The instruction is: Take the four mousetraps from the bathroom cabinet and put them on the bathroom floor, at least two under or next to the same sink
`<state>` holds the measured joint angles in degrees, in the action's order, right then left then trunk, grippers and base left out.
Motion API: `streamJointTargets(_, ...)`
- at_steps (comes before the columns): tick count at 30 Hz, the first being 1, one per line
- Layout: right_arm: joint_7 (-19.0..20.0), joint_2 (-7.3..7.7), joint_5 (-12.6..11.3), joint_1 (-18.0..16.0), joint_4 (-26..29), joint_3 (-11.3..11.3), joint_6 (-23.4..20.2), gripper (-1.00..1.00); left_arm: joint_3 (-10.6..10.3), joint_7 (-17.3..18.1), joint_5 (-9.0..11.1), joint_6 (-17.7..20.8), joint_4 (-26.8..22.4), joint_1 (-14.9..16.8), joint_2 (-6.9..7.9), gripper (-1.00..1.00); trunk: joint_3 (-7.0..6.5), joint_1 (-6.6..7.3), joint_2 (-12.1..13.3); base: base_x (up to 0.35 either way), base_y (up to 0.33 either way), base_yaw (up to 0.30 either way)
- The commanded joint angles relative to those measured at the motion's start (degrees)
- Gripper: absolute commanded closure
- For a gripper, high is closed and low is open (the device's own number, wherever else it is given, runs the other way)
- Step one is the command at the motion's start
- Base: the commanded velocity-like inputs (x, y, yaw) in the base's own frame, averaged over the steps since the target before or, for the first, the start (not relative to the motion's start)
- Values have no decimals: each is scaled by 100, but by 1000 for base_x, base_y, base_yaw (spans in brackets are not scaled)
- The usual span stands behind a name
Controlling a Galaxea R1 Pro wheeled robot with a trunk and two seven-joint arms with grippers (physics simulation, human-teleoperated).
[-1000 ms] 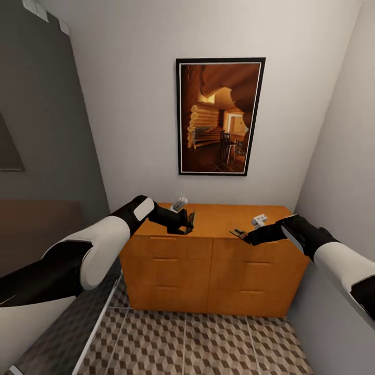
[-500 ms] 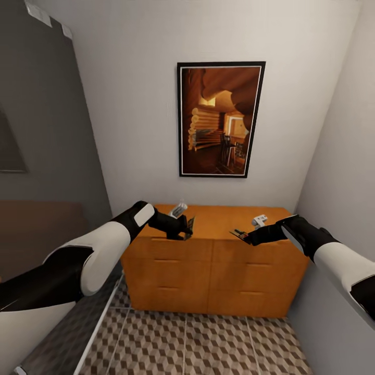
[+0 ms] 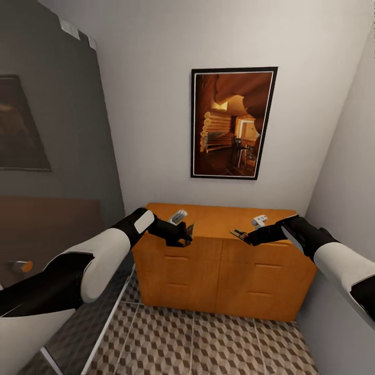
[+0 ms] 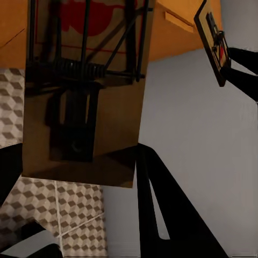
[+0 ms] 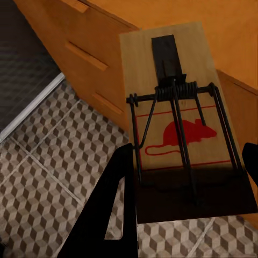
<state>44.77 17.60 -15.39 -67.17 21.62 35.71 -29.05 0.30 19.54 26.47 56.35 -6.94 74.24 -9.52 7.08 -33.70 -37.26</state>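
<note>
You have two mousetraps in sight, both at the cabinet (image 3: 224,260). None lie on the cabinet top: the two pale grey things seen there are parts of your own wrists. The two wooden traps are off the top, out past the cabinet's front edge: one (image 3: 189,230) pinched in your left gripper (image 3: 186,235), one (image 3: 238,234) pinched in your right gripper (image 3: 242,237). Count one cabinet with two columns of drawer fronts, three fronts visible in each. One framed picture (image 3: 233,124) hangs on the wall above the cabinet.
</note>
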Motion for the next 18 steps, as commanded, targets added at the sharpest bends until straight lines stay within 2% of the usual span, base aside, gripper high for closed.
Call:
streamJointTargets(1, -3, 6, -66, -7, 8, 33, -48, 100, 2, 31, -47, 11, -5, -8, 0, 100, 10, 1, -9, -284, 80, 24)
streamJointTargets(10, -3, 6, -64, -7, 8, 33, -48, 100, 3, 32, -365, 8, -9, -89, -5, 100, -24, 1, -9, -303, 59, 103)
streamJointTargets(15, -3, 6, -61, -7, 8, 33, -48, 100, 5, 32, -428, -27, -9, -97, -6, 100, -56, 1, -9, -299, 10, 175)
streamJointTargets(18, -3, 6, -61, -7, 8, 33, -48, 100, 5, 32, -438, -113, -3, -101, -6, 100, -75, 1, -9, -100, 1, 165)
